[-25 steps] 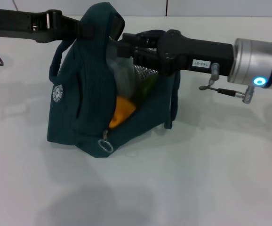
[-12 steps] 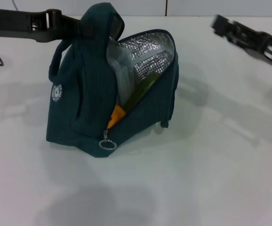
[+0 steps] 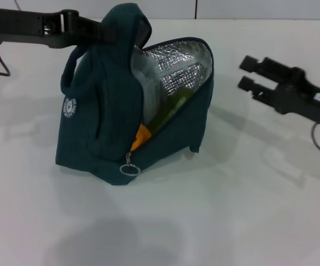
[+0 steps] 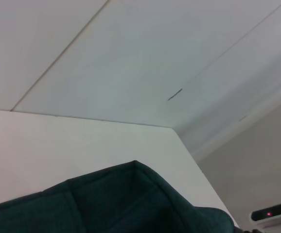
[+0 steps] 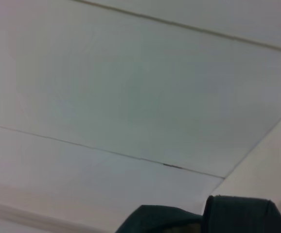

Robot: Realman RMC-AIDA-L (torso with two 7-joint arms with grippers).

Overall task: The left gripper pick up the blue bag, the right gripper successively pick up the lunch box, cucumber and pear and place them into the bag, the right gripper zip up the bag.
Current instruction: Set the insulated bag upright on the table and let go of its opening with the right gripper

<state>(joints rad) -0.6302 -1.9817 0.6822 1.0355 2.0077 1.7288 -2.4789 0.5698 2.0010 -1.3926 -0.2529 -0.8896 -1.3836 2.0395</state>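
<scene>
On the white table, the blue bag hides the left tool's grip; right tool released.

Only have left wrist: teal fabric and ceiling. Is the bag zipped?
Observer: No. In the head view the blue bag gapes open, foil lining showing, ring zipper pull at the low end.
Operator: Contents?
Observer: The pear, cucumber and clear lunch box show in the opening.
Operator: Right arm?
Observer: The right gripper is to the bag's right, apart from it, open and empty. The left gripper meets the bag's raised top; fabric hides the grip.
</scene>
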